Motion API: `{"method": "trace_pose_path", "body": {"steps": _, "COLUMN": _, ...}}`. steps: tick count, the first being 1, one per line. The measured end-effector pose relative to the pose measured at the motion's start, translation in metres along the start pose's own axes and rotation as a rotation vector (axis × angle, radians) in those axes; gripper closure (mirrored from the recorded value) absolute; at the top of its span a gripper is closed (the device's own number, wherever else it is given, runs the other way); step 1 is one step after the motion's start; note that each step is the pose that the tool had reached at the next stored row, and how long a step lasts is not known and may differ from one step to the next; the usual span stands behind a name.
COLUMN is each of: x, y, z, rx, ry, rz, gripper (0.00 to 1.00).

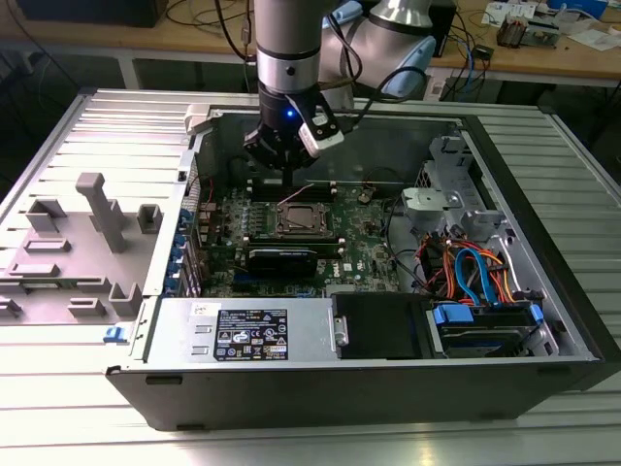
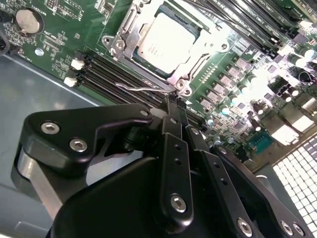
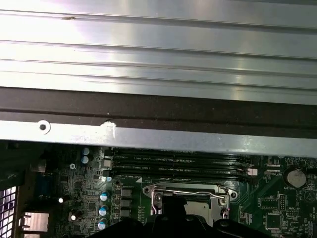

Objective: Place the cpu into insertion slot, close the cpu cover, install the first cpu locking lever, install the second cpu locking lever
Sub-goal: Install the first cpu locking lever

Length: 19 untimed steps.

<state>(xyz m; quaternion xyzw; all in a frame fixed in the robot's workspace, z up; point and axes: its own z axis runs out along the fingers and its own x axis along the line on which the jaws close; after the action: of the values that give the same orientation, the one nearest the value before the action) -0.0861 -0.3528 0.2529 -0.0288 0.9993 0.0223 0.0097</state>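
The cpu (image 2: 166, 39), a dull silver square, lies in the insertion slot (image 1: 301, 219) on the green motherboard. The cpu cover (image 2: 128, 39) is folded down flat around it as a metal frame. A thin wire locking lever (image 2: 136, 87) runs along the socket's edge beside the memory slots, standing a little off the board. My gripper (image 2: 173, 101) is shut, and its tips sit right at the end of this lever; I cannot tell whether they touch it. In the exterior view the gripper (image 1: 283, 160) hangs over the socket's far side. The first wrist view shows the socket (image 3: 188, 196) just beyond the dark fingers (image 3: 173, 210).
Long black memory slots (image 2: 114, 74) run next to the socket. A black card (image 1: 281, 260) lies in front of the socket. The case wall (image 3: 158, 49) stands close behind. A power supply (image 1: 243, 330) and drive cage with cables (image 1: 475, 277) fill the case's near side.
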Motion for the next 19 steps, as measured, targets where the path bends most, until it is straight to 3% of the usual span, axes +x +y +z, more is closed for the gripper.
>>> {"method": "trace_pose_path", "body": {"steps": 14, "x": -0.0024, "y": -0.0001, "z": 0.0002, "rx": 0.0, "ry": -0.0001, "rz": 0.001, "gripper": 0.89}}
{"method": "trace_pose_path", "body": {"steps": 17, "x": -0.0046, "y": -0.0002, "z": 0.0009, "rx": -0.0001, "ry": -0.0002, "rz": 0.001, "gripper": 0.89}}
{"method": "trace_pose_path", "body": {"steps": 19, "x": -0.01, "y": -0.0006, "z": 0.0028, "rx": -0.0001, "ry": -0.0001, "rz": 0.002, "gripper": 0.89}}
